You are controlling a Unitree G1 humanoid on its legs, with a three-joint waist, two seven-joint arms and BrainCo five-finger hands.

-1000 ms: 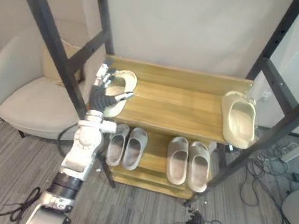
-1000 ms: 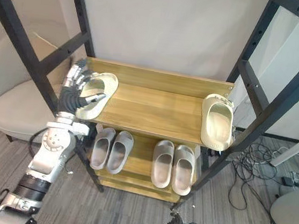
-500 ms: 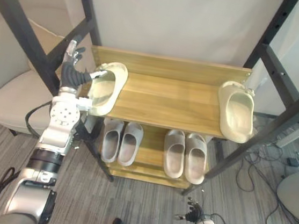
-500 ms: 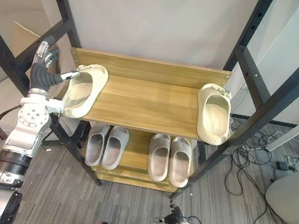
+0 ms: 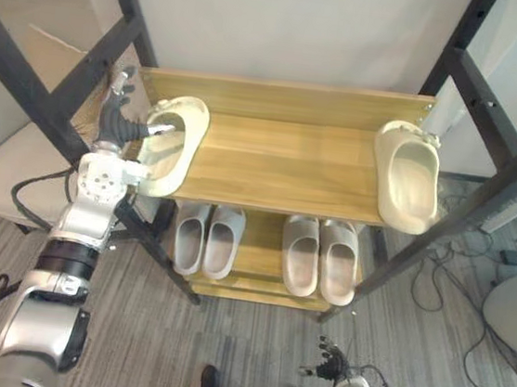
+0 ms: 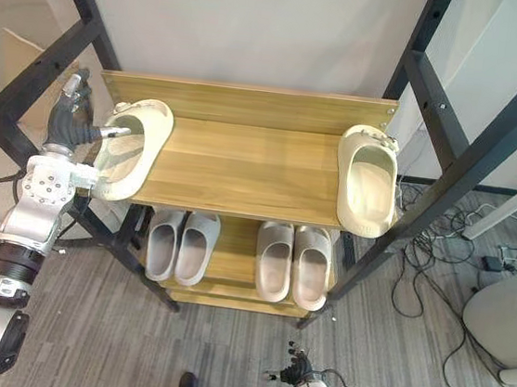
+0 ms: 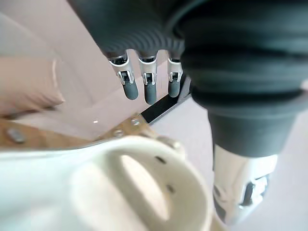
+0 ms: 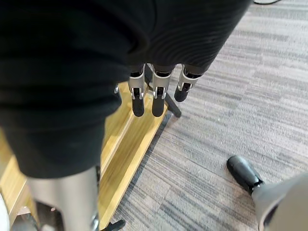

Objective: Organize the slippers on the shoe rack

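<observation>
A cream slipper (image 5: 177, 141) lies at the left end of the wooden rack's top shelf (image 5: 281, 163), its heel overhanging the front left corner. My left hand (image 5: 117, 120) stands just outside the rack's left end with fingers straight and raised, open. Its thumb reaches across to the slipper's rim. In the left wrist view the slipper (image 7: 120, 187) lies close under the straight fingers (image 7: 149, 89). A second cream slipper (image 5: 408, 178) lies at the shelf's right end. My right hand (image 8: 153, 91) hangs low near the floor, fingers relaxed and holding nothing.
Two grey slipper pairs (image 5: 206, 240) (image 5: 318, 258) stand on the lower shelf. Black frame posts (image 5: 84, 80) (image 5: 485, 173) rise at both ends of the rack. A beige armchair (image 5: 8, 174) stands to the left. My own black feet are on the floor by the rack.
The camera has shifted. My left hand has drawn back off the left slipper to the rack's outer side, its fingers straightening upward, with just the thumb left at the rim.
</observation>
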